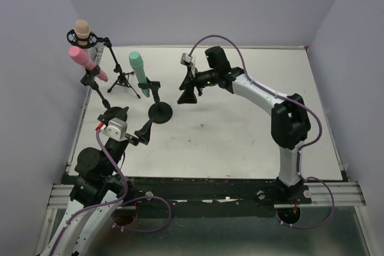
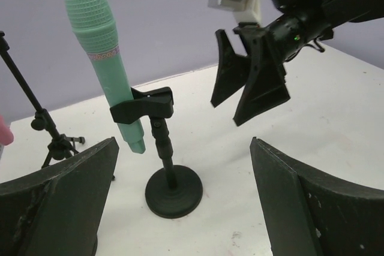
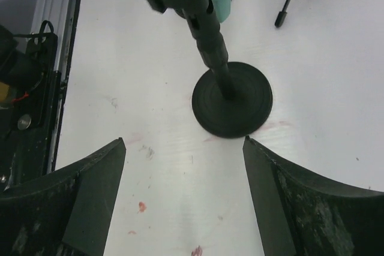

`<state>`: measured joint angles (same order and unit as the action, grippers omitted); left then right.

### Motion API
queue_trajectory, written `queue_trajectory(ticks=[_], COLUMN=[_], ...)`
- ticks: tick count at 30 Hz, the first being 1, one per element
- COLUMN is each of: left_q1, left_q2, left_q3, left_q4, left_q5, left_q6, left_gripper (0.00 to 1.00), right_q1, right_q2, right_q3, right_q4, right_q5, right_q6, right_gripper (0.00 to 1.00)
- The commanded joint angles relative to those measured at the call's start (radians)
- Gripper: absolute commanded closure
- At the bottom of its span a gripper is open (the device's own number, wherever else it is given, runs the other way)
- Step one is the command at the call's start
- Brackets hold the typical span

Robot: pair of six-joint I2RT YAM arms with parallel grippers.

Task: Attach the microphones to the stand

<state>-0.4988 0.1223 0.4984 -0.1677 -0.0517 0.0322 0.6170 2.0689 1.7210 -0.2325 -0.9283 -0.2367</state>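
Three microphones [image 1: 139, 67] fill three stands [image 1: 123, 80]; left end effector [image 1: 142, 134] and right end effector [image 1: 191, 95] gape empty either side of the round-base stand [image 1: 160, 112].

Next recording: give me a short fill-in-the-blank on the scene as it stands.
The teal microphone sits clipped in the stand with the ___ base.
The left hand and the right hand are both ___.
In the top view, the pink microphone sits just below the ___ one.
Missing: round; open; peach.
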Motion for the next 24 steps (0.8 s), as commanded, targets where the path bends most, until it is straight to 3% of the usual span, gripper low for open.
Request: queue_trajectory(ticks=[1,7,10,13,15,19,24], left_q1=[-0.001,0.0,0.0,0.0,0.0,0.0,0.0], left_q2=[0.031,0.123,0.155,0.178,0.212,0.309,0.362], left_q3=[0.035,0.155,0.21,0.258,0.301,0.406,0.466], left_q4=[-0.032,-0.136,-0.159,-0.147,-0.144,-0.167,-0.179], left_q5=[0.05,0.185,0.259,0.279,0.294,0.323,0.374], left_q6=[-0.09,-0.28,-0.391,-0.43,-0.41,-0.376,-0.38], left_gripper=[0.01,0.01,0.01,0.01,0.01,0.01,0.01], right_q1=[-0.078,-0.264,-0.373,-0.503,-0.565,-0.573,-0.611], right_q2=[-0.225,-0.573,-0.74,-0.929,-1.051,-1.2,-1.308], right_q3=[-0.161,-0.303,-0.388,-0.454,-0.485,-0.477,-0.521], right_q4=[-0.063,-0.257,-0.289,-0.269,-0.248,-0.312,-0.323], right_q5=[0.015,0.126,0.166,0.181,0.299,0.604,0.74], right_q6=[-0.081,-0.162,-0.103,0.024,0.144,0.299,0.396], right_gripper=[0.13,0.1,0.0,0.0,0.0,0.0,0.0])
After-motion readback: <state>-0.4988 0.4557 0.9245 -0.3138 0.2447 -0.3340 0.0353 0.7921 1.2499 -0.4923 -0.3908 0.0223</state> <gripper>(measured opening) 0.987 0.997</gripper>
